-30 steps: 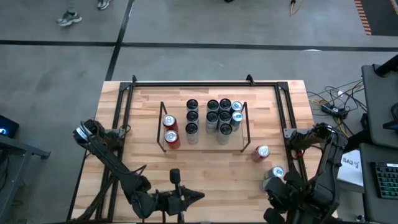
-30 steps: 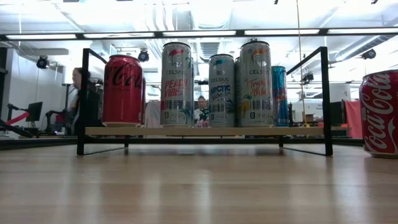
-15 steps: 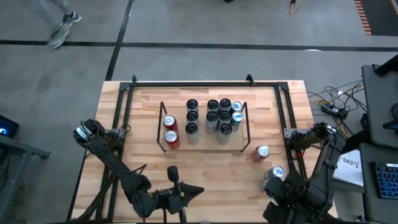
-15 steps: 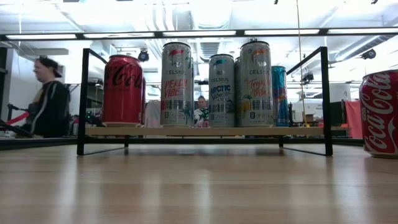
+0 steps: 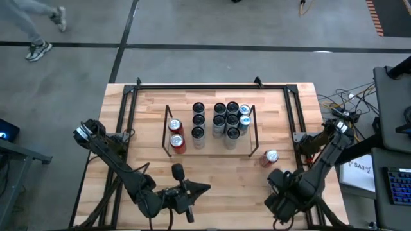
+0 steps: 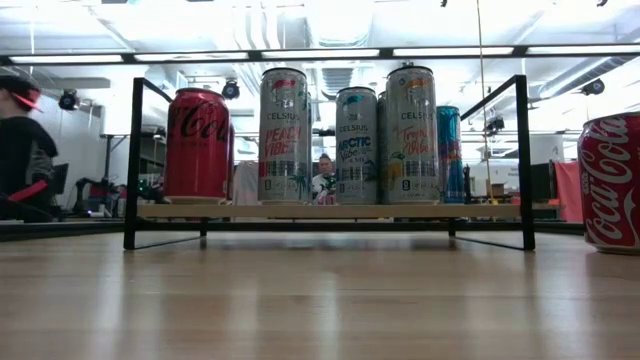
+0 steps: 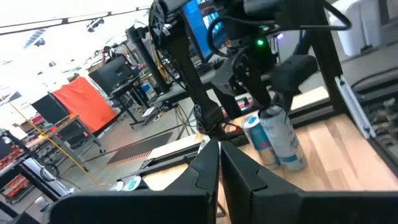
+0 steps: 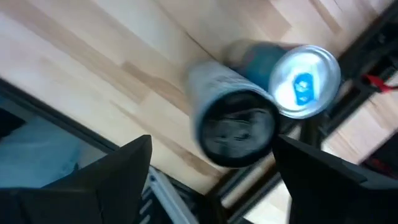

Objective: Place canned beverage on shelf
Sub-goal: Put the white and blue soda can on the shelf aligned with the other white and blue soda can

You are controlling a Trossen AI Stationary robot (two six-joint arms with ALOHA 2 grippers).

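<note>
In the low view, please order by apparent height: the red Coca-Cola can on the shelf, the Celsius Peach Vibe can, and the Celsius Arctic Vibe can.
1. Celsius Peach Vibe can, tallest.
2. Celsius Arctic Vibe can.
3. Red Coca-Cola can.
The last two look nearly alike; the Arctic can may stand farther back, so their order is unsure.

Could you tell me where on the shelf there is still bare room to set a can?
The shelf has a free strip along its front edge. The right half is crowded with silver cans.
</note>
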